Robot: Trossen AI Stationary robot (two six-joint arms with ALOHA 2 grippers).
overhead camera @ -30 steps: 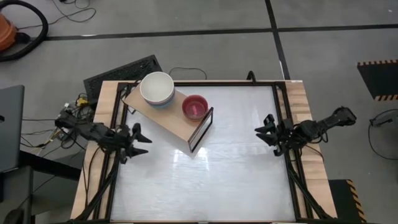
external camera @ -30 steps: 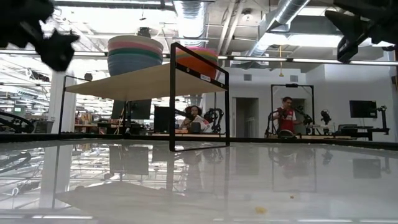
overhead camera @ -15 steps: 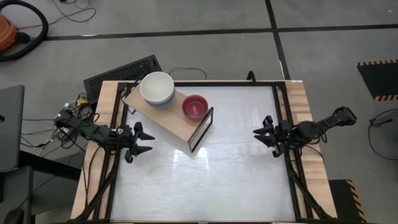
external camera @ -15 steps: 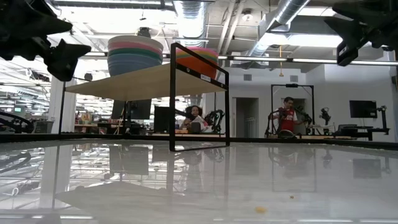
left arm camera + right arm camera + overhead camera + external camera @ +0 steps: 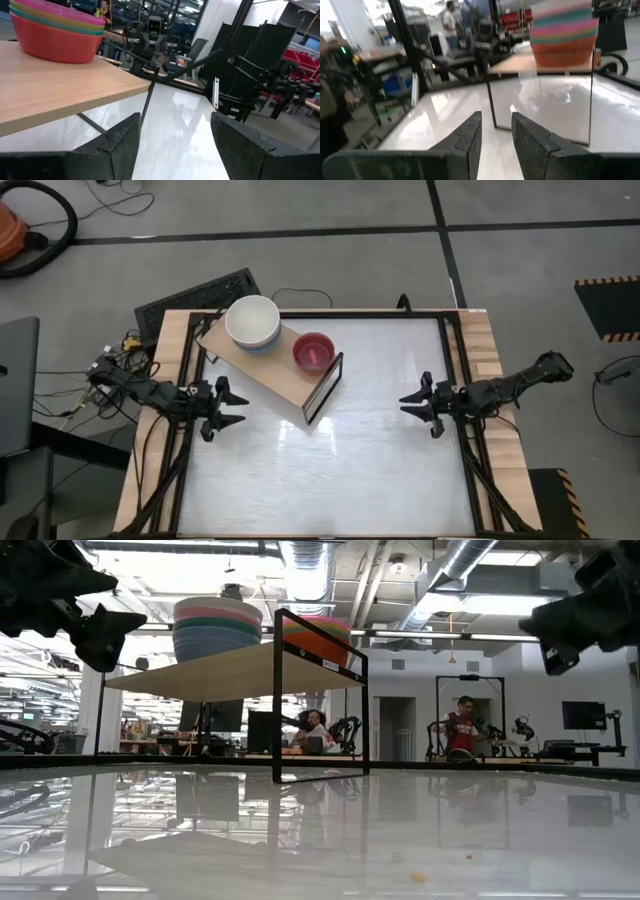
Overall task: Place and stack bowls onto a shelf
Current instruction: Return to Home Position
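The light-wood shelf [image 5: 283,370] stands at the table's far left on its thin black frame. Two stacks of bowls rest on its board: one with a white bowl on top [image 5: 252,323], one with a magenta bowl on top [image 5: 314,351]. In the low view the white-topped stack [image 5: 218,628] and the red-based stack [image 5: 316,632] sit side by side. My left gripper [image 5: 238,411] hangs open in the air near the shelf's near-left corner. My right gripper [image 5: 412,412] hangs mostly shut at the table's right side, pointing toward the shelf. Neither touches anything.
A black keyboard-like slab [image 5: 200,292] lies beyond the table's far left corner. The table top [image 5: 350,460] is glossy white between wooden side rails. Cables lie left of the table. People [image 5: 461,725] sit and stand in the room behind.
My right gripper has moved toward the table's left, in from the right rail, and has come a little lower. My left gripper sank slightly and shifted a touch toward the right early on, then held still. The bowls and shelf have not moved.
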